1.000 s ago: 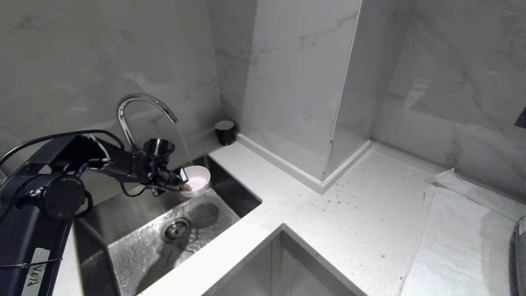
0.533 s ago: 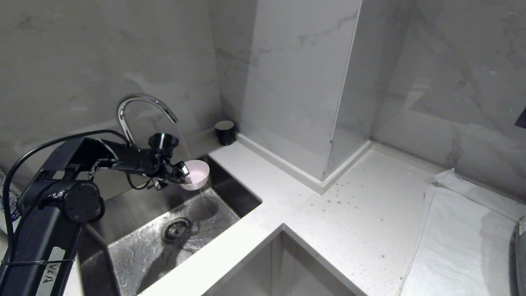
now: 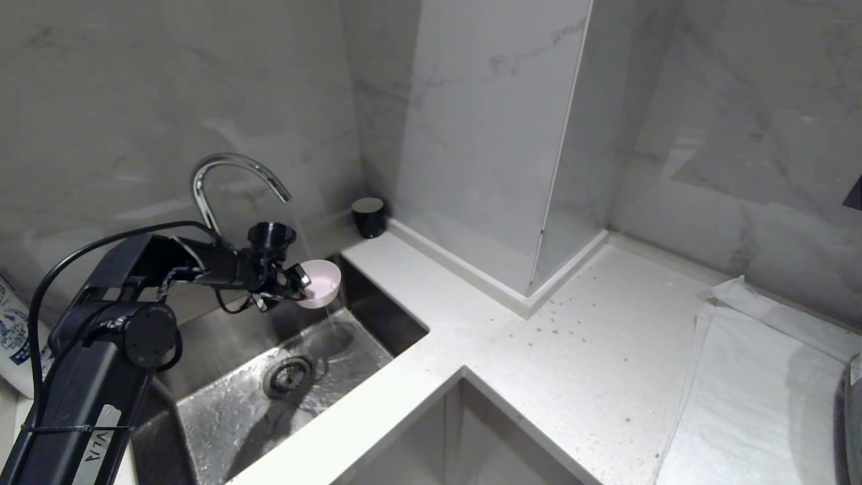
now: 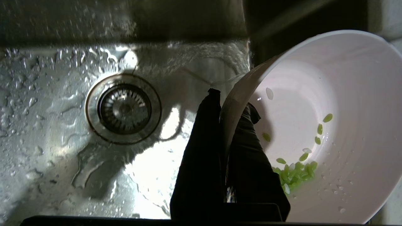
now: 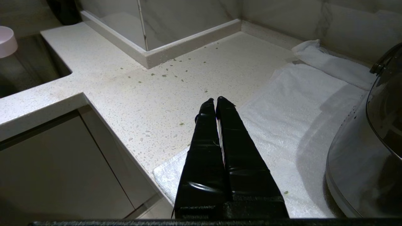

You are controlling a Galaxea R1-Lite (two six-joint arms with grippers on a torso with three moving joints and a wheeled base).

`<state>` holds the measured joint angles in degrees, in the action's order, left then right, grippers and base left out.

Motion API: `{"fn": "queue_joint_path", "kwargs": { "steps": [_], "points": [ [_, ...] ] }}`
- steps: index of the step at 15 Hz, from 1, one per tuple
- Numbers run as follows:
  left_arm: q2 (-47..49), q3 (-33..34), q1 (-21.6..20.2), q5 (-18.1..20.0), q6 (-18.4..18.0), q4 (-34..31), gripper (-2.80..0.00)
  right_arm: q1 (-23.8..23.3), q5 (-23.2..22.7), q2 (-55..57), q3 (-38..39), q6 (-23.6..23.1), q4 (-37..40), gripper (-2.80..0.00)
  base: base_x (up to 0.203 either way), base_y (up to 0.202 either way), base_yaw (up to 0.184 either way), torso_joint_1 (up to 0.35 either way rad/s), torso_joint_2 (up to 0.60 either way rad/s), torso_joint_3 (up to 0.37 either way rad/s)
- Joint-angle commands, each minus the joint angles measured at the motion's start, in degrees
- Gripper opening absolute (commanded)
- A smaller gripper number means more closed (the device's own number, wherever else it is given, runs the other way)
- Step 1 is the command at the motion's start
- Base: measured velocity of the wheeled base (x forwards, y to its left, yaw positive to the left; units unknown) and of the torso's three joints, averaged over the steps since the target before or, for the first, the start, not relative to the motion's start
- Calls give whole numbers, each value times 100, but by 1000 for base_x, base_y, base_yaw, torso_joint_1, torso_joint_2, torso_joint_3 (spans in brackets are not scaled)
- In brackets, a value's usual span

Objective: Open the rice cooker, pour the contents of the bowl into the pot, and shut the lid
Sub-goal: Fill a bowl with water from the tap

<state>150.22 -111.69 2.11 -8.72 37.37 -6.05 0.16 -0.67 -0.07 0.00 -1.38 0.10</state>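
Observation:
My left gripper (image 3: pixel 303 283) is shut on the rim of the pale pink bowl (image 3: pixel 323 281), one finger inside and one outside. It holds the bowl tilted over the steel sink (image 3: pixel 222 417), below the faucet spout. A thin stream of water runs from the bowl's low edge into the sink. In the left wrist view the left gripper (image 4: pixel 232 100) pinches the bowl (image 4: pixel 329 94), and the green contents (image 4: pixel 295 174) lie wet against its white inside. My right gripper (image 5: pixel 216 99) hangs shut and empty over the counter. The rice cooker is partly in view at the right.
A chrome faucet (image 3: pixel 229 168) arches over the sink, with the drain (image 3: pixel 288 376) below the bowl. A black cup (image 3: pixel 370 215) stands in the back corner. A white towel (image 3: pixel 761 391) covers the counter's right side, beside the rice cooker (image 5: pixel 355 175). Green specks dot the counter.
My left arm has moved the bowl a little way across the sink and tipped it further. The right arm has not moved.

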Motion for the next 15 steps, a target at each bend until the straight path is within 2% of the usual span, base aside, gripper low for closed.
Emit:
{"fn": "queue_joint_path", "kwargs": {
  "steps": [1, 5, 15],
  "points": [
    [68, -2, -18, -77, 104, 236, -280, 2, -3, 7, 9, -2, -1, -280, 0, 0, 0, 0, 0, 0],
    [86, -11, -35, -123, 289, 390, -280, 2, -3, 7, 9, -3, 6, -280, 0, 0, 0, 0, 0, 0],
    [42, -2, -9, -218, 280, 218, -280, 2, -3, 7, 9, -3, -1, -280, 0, 0, 0, 0, 0, 0]
  ]
}}
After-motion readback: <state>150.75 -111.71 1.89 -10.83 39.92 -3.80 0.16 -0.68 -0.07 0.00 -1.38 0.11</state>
